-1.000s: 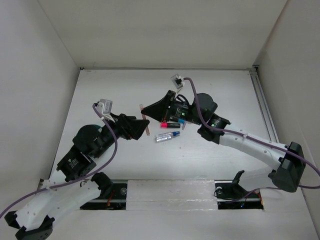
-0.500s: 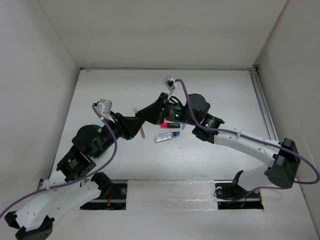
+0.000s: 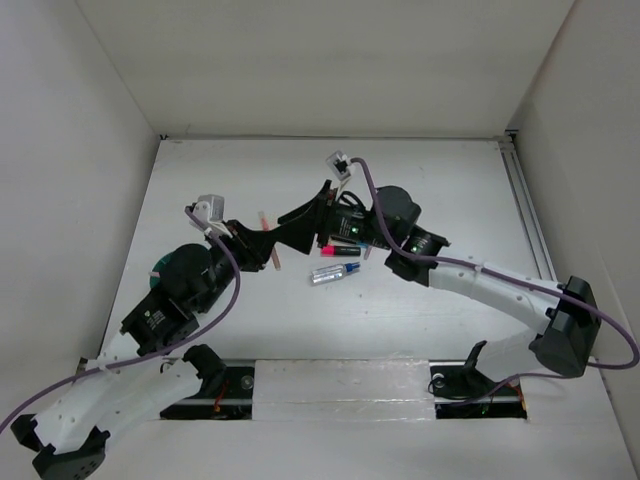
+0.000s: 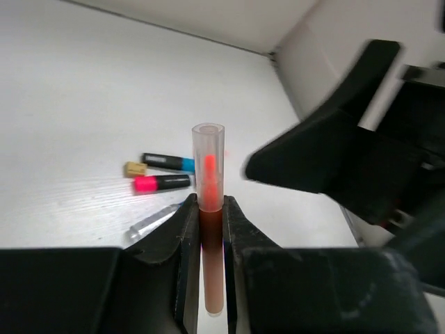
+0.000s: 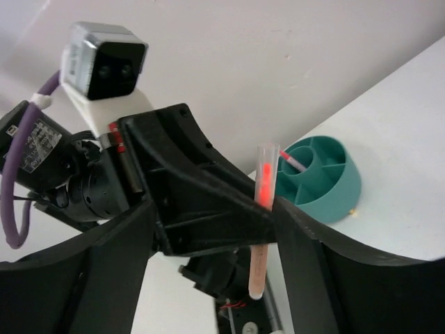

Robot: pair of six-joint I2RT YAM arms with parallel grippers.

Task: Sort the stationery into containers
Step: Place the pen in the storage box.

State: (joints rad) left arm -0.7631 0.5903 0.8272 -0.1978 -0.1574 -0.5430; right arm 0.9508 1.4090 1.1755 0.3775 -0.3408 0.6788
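One clear-capped orange marker (image 4: 208, 174) has changed claws: left claw (image 4: 211, 209) now clamped on it, right claw (image 3: 295, 220) spread wide, teal cup (image 5: 334, 198) likely next.

Upright orange pen (image 4: 208, 177), markers (image 4: 161, 183) lying flat, teal cup (image 5: 335, 196)

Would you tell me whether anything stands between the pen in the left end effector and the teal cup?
Nothing visible does; the open right end effector flanks the pen from the side away from the teal cup.
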